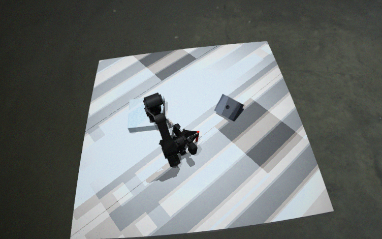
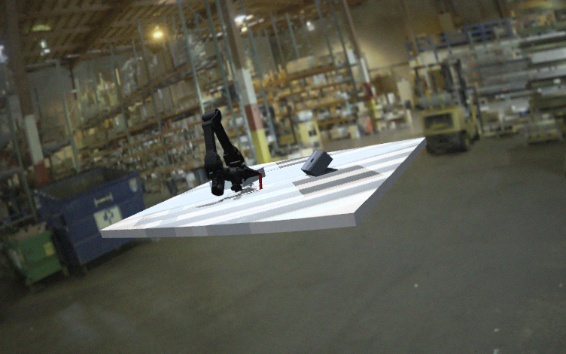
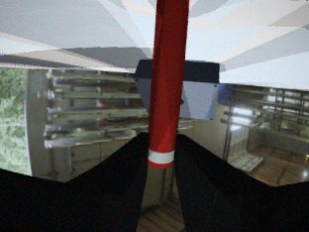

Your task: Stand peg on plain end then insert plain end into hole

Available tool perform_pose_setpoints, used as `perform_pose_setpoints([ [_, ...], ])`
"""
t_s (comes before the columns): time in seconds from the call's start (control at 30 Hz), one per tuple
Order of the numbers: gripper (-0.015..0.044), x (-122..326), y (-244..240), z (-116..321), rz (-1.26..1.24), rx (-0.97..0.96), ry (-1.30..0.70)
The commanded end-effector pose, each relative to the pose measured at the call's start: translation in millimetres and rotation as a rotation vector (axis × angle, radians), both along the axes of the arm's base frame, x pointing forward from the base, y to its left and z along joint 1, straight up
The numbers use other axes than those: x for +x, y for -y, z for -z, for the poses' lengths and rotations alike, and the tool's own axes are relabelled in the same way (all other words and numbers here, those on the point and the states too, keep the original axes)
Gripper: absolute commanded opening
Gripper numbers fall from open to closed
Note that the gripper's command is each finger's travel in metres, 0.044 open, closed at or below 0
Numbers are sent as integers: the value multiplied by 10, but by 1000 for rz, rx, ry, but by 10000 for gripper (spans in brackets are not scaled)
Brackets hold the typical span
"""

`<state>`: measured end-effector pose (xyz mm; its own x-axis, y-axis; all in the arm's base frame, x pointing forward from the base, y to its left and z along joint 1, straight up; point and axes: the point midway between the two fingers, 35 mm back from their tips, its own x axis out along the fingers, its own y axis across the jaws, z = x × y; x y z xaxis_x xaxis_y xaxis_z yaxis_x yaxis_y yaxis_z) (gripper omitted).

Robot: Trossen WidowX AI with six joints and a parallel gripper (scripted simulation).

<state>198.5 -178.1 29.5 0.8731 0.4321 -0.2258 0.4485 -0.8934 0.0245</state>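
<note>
A red peg (image 1: 196, 138) (image 2: 260, 181) (image 3: 167, 89) stands about upright, its white-banded end up and its plain end down. My gripper (image 1: 197, 132) (image 2: 259, 171) (image 3: 161, 142) is shut on the peg near the banded end, with the fingers about level. The plain end is at or just above the table; I cannot tell whether it touches. The grey-blue sloped panel (image 1: 234, 108) (image 2: 321, 163) (image 3: 202, 101) stands apart, beyond the peg. Its hole (image 1: 227, 107) (image 2: 312, 160) is dark and empty; the peg partly hides it in the wrist view.
The striped table (image 1: 214, 183) (image 2: 292, 218) carries the arm and the panel. A pale blue slab (image 1: 137, 115) lies beside the arm's base. The panel's block is the raised obstacle ahead of the gripper.
</note>
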Motion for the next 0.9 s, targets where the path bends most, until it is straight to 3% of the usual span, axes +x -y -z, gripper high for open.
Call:
perform_pose_setpoints([
  [0.0,49,-14,7,22,0,0,0],
  [0.87,49,-46,33,28,6,14,9],
])
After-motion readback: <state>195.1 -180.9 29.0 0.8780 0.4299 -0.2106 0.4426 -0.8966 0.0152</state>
